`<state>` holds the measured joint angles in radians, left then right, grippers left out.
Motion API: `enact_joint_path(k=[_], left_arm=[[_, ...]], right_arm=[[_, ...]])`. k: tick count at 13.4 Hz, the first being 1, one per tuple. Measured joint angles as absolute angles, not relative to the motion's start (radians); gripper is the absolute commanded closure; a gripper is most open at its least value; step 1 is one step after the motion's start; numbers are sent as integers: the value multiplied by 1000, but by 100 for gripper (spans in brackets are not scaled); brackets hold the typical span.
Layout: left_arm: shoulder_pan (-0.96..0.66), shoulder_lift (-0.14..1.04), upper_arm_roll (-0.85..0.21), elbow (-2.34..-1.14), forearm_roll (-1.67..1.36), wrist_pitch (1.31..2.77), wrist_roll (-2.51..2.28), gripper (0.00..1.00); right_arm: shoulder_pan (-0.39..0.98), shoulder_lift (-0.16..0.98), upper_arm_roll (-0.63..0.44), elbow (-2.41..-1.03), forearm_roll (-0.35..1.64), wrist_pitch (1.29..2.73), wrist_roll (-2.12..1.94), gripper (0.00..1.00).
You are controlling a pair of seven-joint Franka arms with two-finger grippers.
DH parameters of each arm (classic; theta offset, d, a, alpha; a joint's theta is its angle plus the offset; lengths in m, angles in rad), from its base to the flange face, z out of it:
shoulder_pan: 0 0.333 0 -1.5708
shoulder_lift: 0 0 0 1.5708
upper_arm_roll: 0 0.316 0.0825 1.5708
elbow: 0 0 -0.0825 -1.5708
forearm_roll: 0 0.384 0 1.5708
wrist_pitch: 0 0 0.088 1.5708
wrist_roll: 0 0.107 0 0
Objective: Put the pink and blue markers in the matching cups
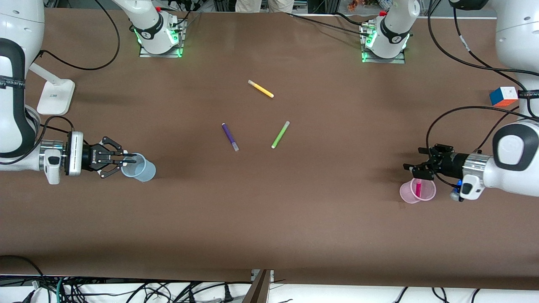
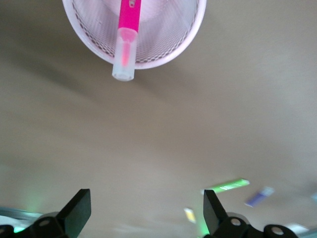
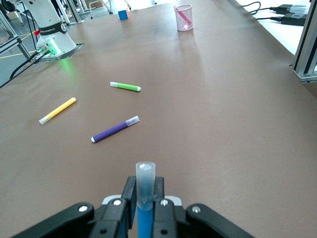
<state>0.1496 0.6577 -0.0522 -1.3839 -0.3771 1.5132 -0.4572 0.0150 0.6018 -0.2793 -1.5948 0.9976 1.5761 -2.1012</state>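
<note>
My right gripper [image 1: 131, 158] is shut on the sky-blue marker [image 3: 145, 198], whose greyish clear end sticks out past the fingers. In the front view its fingertips reach over the mouth of the pale blue cup [image 1: 141, 169], and the marker itself is hidden there. The pale pink cup [image 1: 417, 190] stands toward the left arm's end of the table with the pink marker [image 1: 418, 187] leaning inside it. My left gripper [image 1: 412, 162] hangs open and empty just above that cup. In the left wrist view the pink marker [image 2: 128, 29] rests on the cup's rim [image 2: 188, 34].
A yellow marker [image 1: 260, 89], a dark purple marker [image 1: 230, 136] and a lime-green marker [image 1: 280, 134] lie in the middle of the table. A colour cube [image 1: 503, 96] sits near the left arm's end. A white stand [image 1: 55, 97] sits near the right arm's end.
</note>
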Motion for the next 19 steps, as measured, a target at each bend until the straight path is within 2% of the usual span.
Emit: enact_joint_path(k=[4, 5, 6, 7, 8, 13, 19], left_arm=[[-62, 601, -55, -1383, -113, 1512, -465, 0], [-82, 586, -56, -1383, -94, 1509, -447, 0], [-86, 569, -56, -1385, -75, 1506, -392, 0], [-83, 549, -56, -1388, -40, 1502, -315, 0], [-82, 526, -56, -1395, 7, 1497, -241, 0], [-90, 359, -91, -1439, 94, 1520, -15, 0], [0, 173, -79, -1432, 95, 1549, 131, 0]], right_arm=[[15, 635, -276, -1555, 1000, 1576, -2129, 97], [15, 642, -276, -1550, 1000, 1576, -2137, 95], [14, 648, -276, -1547, 1000, 1576, -2144, 90], [13, 653, -276, -1546, 1000, 1576, -2148, 58], [12, 657, -276, -1544, 1000, 1576, -2149, 1], [3, 661, -277, -1506, 1003, 1561, -2077, 0], [14, 657, -273, -1344, 959, 1545, -1564, 0]])
